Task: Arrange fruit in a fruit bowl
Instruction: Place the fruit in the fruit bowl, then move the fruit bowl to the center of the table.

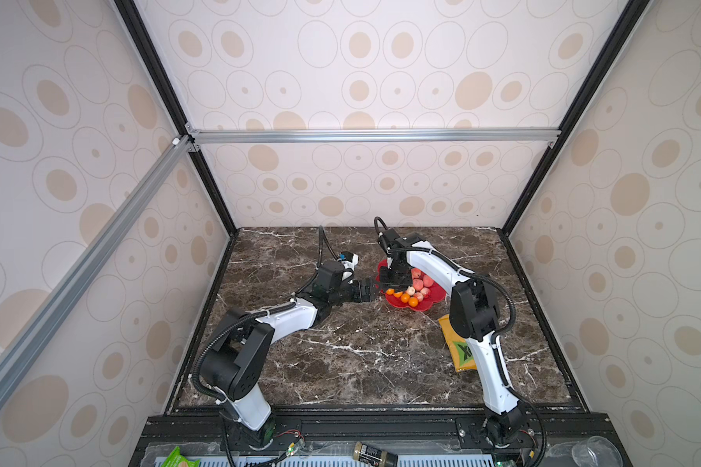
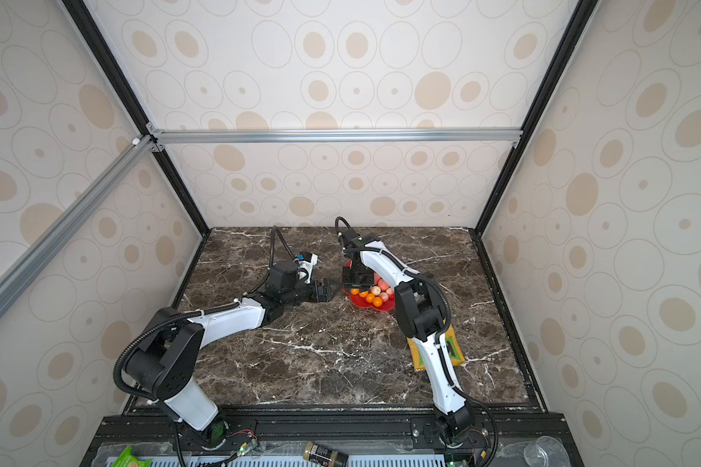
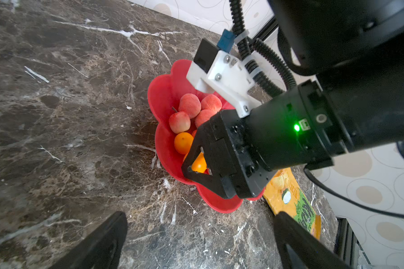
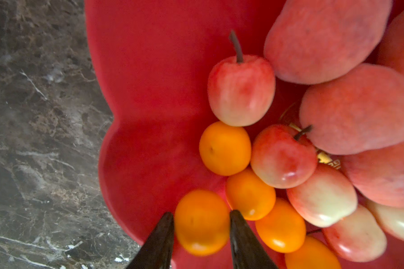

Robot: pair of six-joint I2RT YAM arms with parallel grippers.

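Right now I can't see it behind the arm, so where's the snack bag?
The snack bag lies flat on the table, right side, just nearer the robot's base than the bowl, partly under the right arm in both top views.

Fruit bowl (image 4: 149,93): glossy red, gold emblem (image 4: 328,160). Right gripper (image 4: 202,213): black. Between its jaws: 1 bright orange fruit (image 4: 201,233). Past the jaws: more orange, apples (image 4: 240,93) pink-red fading to cream, peaches (image 4: 324,39) matte pink. Table (image 4: 33,116): dark brown marble, white veins. Snack bag (image 3: 296,200): yellow, green print.

Mixed fruit (image 4: 224,149) inside scalloped red bowl (image 4: 149,69)
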